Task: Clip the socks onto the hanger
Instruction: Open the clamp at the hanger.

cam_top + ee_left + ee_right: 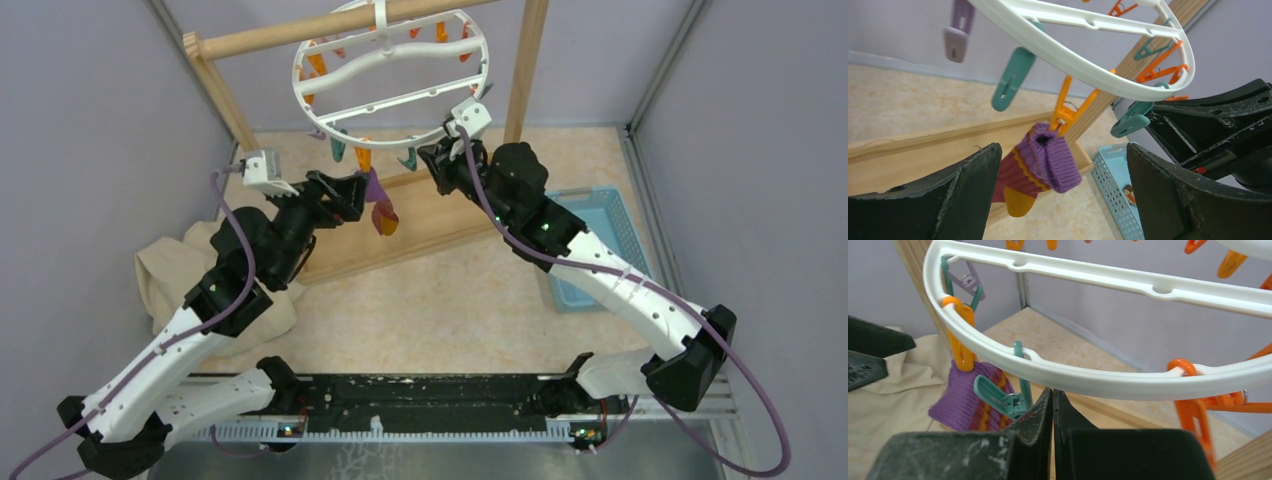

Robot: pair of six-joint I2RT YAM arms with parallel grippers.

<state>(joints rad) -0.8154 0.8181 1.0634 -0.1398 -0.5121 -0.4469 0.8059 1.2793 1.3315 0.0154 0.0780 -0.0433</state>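
Purple sock (1040, 165) with orange stripes and toe hangs cuff-up from an orange clip (1068, 107) on the near rim of the white hanger (1073, 62). It dangles just beyond the tips of the left gripper's (1063, 147) jaws, which stand wide apart without touching it. The right gripper (1052, 395), jaws pressed together on nothing, sits just under the rim farther along, beside a teal clip (998, 395) and a short way from the sock. The hanger hooks over the rail of a wooden stand (300, 35). A beige cloth (170, 265) lies crumpled on the left of the table, and a blue basket (600, 215) sits on the right, partly hidden by the right arm.
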